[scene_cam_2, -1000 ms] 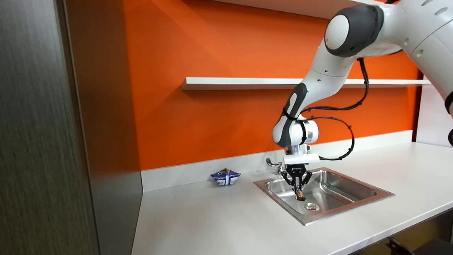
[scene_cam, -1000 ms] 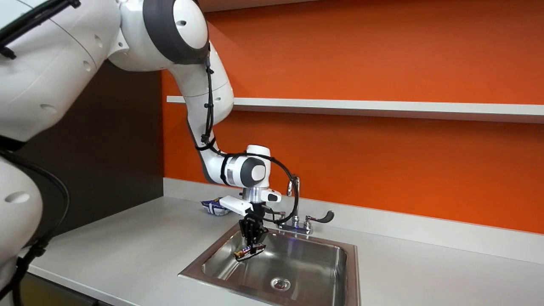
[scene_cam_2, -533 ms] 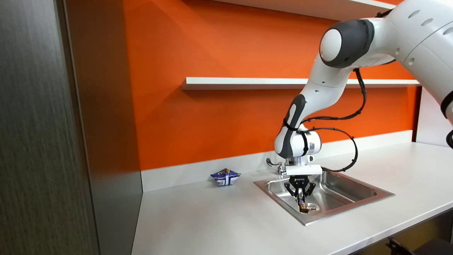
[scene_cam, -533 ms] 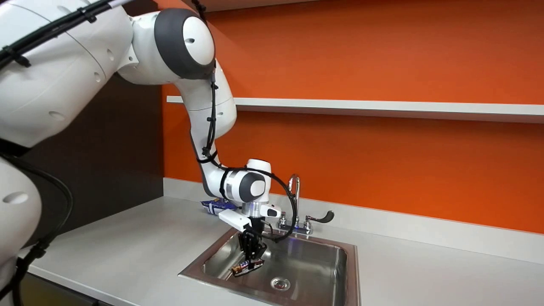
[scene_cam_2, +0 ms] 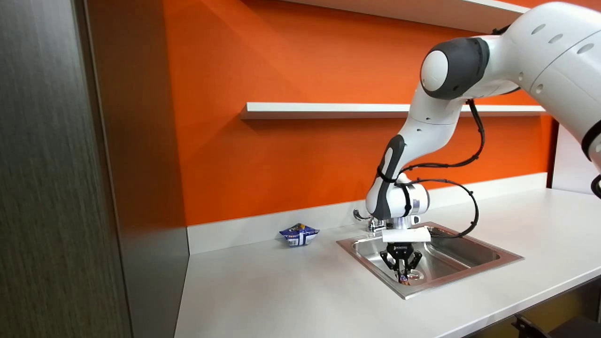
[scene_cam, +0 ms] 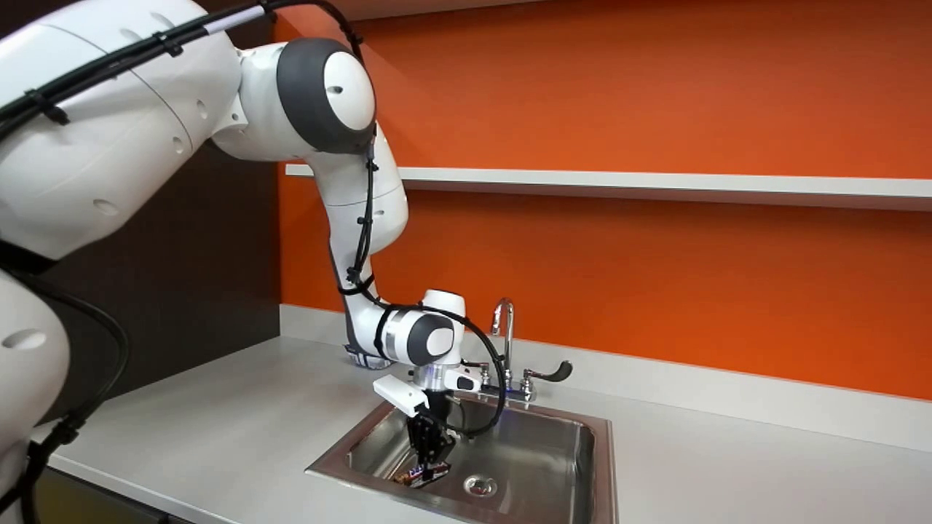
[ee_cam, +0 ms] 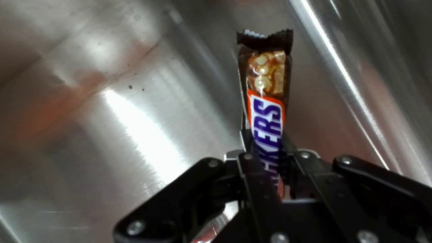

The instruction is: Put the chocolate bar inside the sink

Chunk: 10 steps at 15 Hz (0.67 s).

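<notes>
Gripper [ee_cam: 267, 145] low inside the sink [scene_cam: 603, 466], fingers [ee_cam: 249, 168] pointing down, and they've got the chocolate bar [ee_cam: 266, 104] pinched between them! Wrist view shows it best: the bar runs lengthwise through the grip, crimped wrapper end jutting out ahead of the fingertips, steel beneath. Near the tips, off to one side, there's the drain [scene_cam: 480, 486]; behind the gripper, at the sink's back edge, stands the faucet [scene_cam: 507, 327]; well apart from the gripper, out on the counter [scene_cam_2: 253, 291], sits a small blue-and-white packet [scene_cam_2: 299, 235], no part of this play. So by my reading we're at the set-down: bar within the basin walls, not yet let go. Is it touching the floor below? Can't tell from here. What the next move calls for, I'd say: close any last gap beneath the tips, spread the fingers, leave the bar lying under them, then rise straight up so nothing snags the rim.
</notes>
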Tool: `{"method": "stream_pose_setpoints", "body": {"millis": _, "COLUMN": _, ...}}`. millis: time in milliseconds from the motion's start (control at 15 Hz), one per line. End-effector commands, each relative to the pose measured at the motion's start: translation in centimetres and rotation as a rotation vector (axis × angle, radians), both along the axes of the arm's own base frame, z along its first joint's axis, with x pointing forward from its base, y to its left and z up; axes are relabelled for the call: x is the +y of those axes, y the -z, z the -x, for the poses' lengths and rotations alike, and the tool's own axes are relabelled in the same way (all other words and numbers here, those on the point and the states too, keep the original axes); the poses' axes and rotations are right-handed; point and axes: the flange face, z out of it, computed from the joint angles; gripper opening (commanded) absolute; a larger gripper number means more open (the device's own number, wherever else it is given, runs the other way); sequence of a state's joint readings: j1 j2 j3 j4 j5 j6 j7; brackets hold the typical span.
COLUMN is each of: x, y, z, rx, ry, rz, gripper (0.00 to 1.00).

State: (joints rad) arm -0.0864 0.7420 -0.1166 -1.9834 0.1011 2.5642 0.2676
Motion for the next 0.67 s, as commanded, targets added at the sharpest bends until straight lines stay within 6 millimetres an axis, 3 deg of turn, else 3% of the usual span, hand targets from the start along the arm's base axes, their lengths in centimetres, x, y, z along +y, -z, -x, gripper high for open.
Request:
{"method": "stream_pose_setpoints", "body": {"millis": 0, "x": 0.0, "y": 0.3, "z": 0.4, "rx": -0.015, "ry": -0.008, "rz": -0.016, "gripper": 0.05}}
{"method": "stream_pose_setpoints", "body": {"millis": 600, "x": 0.4, "y": 1.3, "z": 1.0, "rx": -0.012, "ry": -0.01, "rz": -0.019, "gripper": 0.05}}
